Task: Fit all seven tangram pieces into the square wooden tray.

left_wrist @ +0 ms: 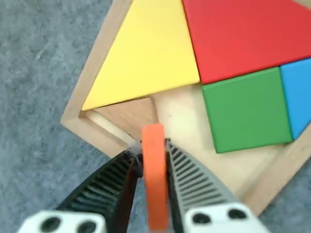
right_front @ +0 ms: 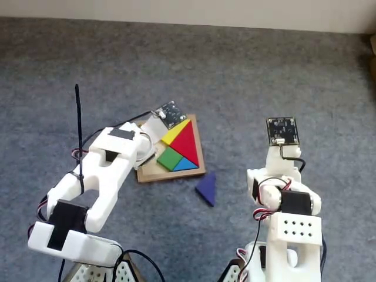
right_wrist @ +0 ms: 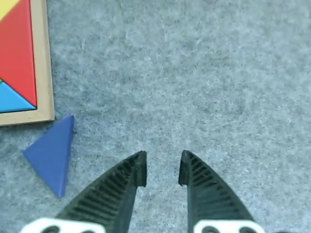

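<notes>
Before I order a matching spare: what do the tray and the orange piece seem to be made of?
The tray: unfinished light wood, matte, faint grain on its floor. The orange piece: likely painted wood, smooth opaque coat; no grain shows, so plastic is possible.

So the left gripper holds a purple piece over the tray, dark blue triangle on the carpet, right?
No: the left wrist view shows the piece in the left gripper is orange, not purple. It is over the tray, and the dark blue triangle lies on the carpet.
</notes>
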Controlling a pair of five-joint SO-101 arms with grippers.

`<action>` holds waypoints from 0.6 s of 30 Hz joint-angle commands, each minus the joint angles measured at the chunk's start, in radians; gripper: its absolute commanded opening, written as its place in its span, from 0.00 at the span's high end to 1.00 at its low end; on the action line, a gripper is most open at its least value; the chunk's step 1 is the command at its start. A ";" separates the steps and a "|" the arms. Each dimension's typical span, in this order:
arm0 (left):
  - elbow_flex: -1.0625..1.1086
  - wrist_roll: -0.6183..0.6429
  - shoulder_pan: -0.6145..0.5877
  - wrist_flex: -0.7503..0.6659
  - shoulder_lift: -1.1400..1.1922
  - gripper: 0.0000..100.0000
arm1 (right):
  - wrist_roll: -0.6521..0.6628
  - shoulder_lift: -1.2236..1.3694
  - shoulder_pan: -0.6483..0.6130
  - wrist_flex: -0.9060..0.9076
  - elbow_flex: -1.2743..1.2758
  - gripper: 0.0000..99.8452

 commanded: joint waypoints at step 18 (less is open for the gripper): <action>-0.245 0.107 0.058 0.423 -0.216 0.99 | -0.002 -0.021 0.015 -0.015 -0.005 0.89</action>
